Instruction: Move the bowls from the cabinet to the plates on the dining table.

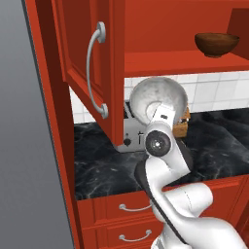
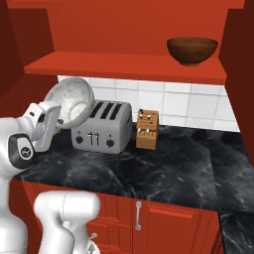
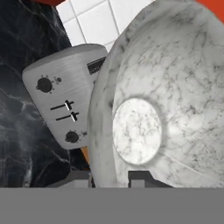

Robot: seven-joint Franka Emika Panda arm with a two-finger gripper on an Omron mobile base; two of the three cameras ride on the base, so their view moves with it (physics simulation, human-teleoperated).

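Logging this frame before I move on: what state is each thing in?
Grey bowl: held on its rim, tipped on edge, above the counter.
Gripper: shut on the grey bowl.
Brown bowl: upright on the cabinet shelf.
Cabinet door: open.
Drawers: closed.

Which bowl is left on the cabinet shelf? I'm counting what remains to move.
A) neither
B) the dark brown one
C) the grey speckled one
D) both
B: the dark brown bowl sits on the red shelf, while the end effector grips the grey speckled bowl above the counter.
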